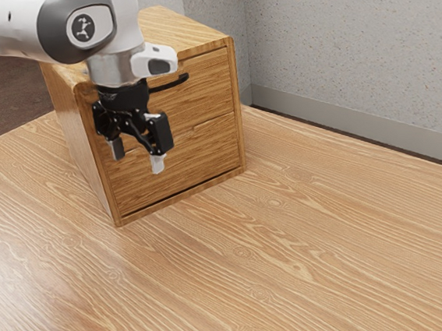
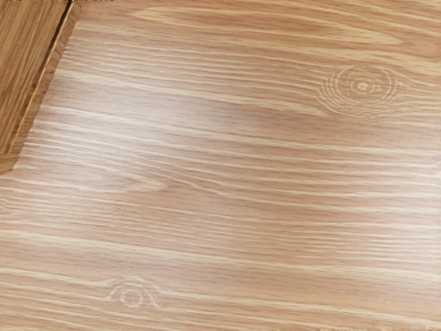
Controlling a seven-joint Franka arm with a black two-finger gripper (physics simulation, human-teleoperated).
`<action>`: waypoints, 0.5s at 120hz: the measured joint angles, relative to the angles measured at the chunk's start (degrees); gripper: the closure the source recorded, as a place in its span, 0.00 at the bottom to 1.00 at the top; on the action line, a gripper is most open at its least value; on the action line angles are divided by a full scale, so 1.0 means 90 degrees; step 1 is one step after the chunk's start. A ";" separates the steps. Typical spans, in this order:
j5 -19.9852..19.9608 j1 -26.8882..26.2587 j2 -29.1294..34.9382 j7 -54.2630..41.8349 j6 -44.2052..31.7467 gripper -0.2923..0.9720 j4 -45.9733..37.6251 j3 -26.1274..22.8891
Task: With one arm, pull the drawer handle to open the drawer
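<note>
Presently hand (image 1: pixel 137 160), fingers (image 1: pixel 156 165) spread, hangs just below drawer handle (image 1: pixel 174 80).

The boxy light-brown wooden drawer cabinet (image 1: pixel 199 144) shows bold streaked grain and a satin finish. Its thin black handle (image 1: pixel 170 82) looks smooth. The wooden tabletop (image 1: pixel 315 245) has wavy grain, knots and a soft sheen. The white arm (image 1: pixel 33 6) is glossy plastic, the black tool (image 1: pixel 137 160) matt. The grey wall (image 1: pixel 358 46) looks speckled and rough.
</note>
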State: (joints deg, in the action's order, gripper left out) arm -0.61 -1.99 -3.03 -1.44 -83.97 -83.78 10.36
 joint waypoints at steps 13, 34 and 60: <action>0.0000 -0.0033 0.0000 -0.0012 0.0010 0.23 0.0000 0.0000; 0.0301 0.0237 0.0219 -0.0038 0.0047 0.23 0.0429 -0.0202; 0.1428 0.1459 -0.0008 -0.0046 -0.0744 0.23 0.0838 -0.1759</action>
State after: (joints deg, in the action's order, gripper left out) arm 12.24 11.14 -3.10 -1.85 -90.67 -76.24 -5.47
